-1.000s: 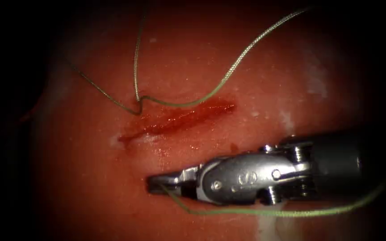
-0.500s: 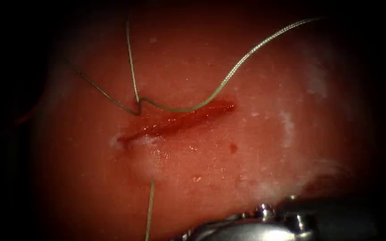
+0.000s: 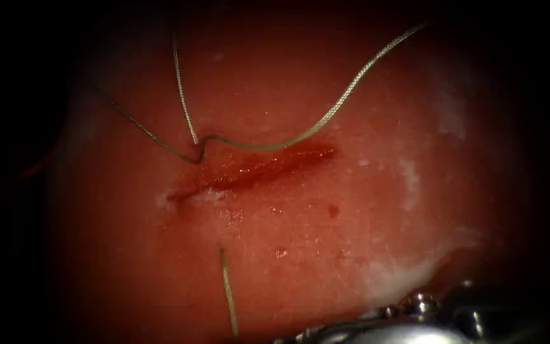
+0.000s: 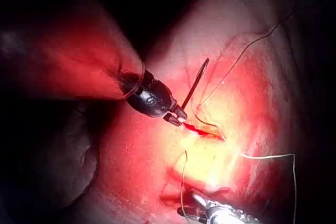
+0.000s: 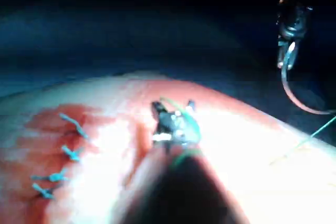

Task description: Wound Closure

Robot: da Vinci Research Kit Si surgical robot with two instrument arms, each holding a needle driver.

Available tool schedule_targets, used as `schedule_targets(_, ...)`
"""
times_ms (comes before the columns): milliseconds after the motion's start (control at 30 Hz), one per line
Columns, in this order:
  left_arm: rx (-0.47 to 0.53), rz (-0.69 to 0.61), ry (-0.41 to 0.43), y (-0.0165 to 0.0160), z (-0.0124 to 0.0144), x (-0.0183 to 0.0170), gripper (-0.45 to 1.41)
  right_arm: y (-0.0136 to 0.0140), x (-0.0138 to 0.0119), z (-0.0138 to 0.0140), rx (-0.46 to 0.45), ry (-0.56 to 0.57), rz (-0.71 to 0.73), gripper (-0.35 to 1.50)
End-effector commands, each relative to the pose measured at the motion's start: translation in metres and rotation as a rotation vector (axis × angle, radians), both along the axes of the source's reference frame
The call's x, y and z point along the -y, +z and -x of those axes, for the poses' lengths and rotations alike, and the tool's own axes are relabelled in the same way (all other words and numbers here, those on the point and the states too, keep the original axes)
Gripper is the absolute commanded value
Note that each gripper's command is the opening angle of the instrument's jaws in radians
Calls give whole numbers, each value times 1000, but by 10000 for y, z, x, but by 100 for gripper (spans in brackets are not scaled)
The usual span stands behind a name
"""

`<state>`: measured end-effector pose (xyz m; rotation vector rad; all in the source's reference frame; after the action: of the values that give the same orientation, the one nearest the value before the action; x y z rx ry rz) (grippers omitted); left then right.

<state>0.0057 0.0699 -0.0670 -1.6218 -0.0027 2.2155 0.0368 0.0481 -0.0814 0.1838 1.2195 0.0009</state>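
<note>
Dark surroundings closed in on all sides of one lit slab of wet, pinkish tissue (image 3: 364,127), which bore a single slanting cut (image 3: 253,169) with red fluid (image 3: 291,156) pooled along it. Left of the cut's left end, one strand of thread (image 3: 345,95) ran off over the tissue. At that end the thread kinked where it met the tissue, a second strand climbed straight away from the cut, and a third swept along the cut's far edge and off to the right. A short length of thread (image 3: 227,290) stood on the near side of the cut, well apart from it.

Two tools were in sight. The left tool (image 4: 177,116) was held up off the tissue, away from the cut, its jaws closed on the one curved needle (image 4: 197,82) near one end of its curve. The needle stood clear of the tissue, not in it. The right tool (image 5: 176,121) lay on the near side of the cut, well apart from it, its jaws open and not gripping the thread. Four cut ends of thread (image 5: 73,125) stood in a row on a reddened patch of tissue beside the right tool.
</note>
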Motion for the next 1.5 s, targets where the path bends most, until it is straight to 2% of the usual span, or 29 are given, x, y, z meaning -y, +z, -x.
schedule_targets(33, 2, -3, 3, 7, 7, 5, -35, 12, -21, -6, 30, 56, 23, 136)
schedule_targets(100, 0, -4, 5, 7, 8, 5, -35, 17, -26, -5, 46, 86, 28, 139)
schedule_targets(167, 0, -4, 5, 7, 7, 5, -35, 37, -29, -1, 59, 102, 24, 141)
schedule_targets(233, 0, -4, 5, 7, 7, 5, -35, 56, -23, -1, 50, 84, 15, 132)
schedule_targets(367, 0, -4, 5, 7, 7, 5, -35, 79, -21, -13, 53, 78, 27, 129)
schedule_targets(567, 0, -4, 5, 7, 7, 5, -35, 90, -15, -37, 53, 65, 35, 127)
schedule_targets(667, 0, -4, 5, 7, 7, 5, -35, 88, -13, -40, 47, 49, 36, 110)
schedule_targets(733, 1, -4, 6, 6, 7, 5, -35, 89, -10, -40, 42, 13, 25, 52)
schedule_targets(767, 1, -5, 6, 6, 7, 5, -35, 89, -8, -37, 24, -21, 16, -35)
schedule_targets(833, 1, -5, 6, 6, 6, 5, -35, 89, -4, -33, -26, -95, 10, -35)
schedule_targets(933, 1, -5, 6, 6, 6, 5, -35, 83, 3, -34, -31, -116, -2, -35)
schedule_targets(1100, 2, -5, 7, 6, 5, 4, -35, 61, 30, -42, -13, -185, -11, -35)
schedule_targets(1233, 2, -5, 7, 6, 6, 4, -35, 35, 58, -39, -15, -249, -12, -35)
schedule_targets(1333, 1, -5, 7, 6, 6, 4, -35, 24, 66, -35, -12, -266, -14, -35)
schedule_targets(1500, 2, -5, 7, 6, 6, 4, -35, 5, 77, -26, -36, -361, -42, -35)
